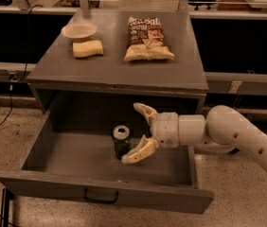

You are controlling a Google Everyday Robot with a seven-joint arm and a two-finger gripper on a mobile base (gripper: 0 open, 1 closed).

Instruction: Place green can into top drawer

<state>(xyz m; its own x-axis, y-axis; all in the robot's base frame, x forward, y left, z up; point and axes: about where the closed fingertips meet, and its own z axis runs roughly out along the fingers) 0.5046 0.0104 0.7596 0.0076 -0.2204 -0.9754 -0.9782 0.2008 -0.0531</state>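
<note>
The green can (121, 141) stands upright on the floor of the open top drawer (67, 160), near the middle, its silver top showing. The drawer is pulled out, with a black handle (99, 196) on its front panel. My gripper (136, 134) is inside the drawer, just right of the can. It is open, with one finger (145, 112) raised behind and the other finger (138, 153) low in front, close to the can's right side. The can stands free between and left of the fingertips.
On the cabinet top (119, 67) lie a chip bag (145, 39), a yellow sponge (87, 48) and a pale bowl (79, 30). The white arm (233, 136) reaches in from the right over the drawer's right wall.
</note>
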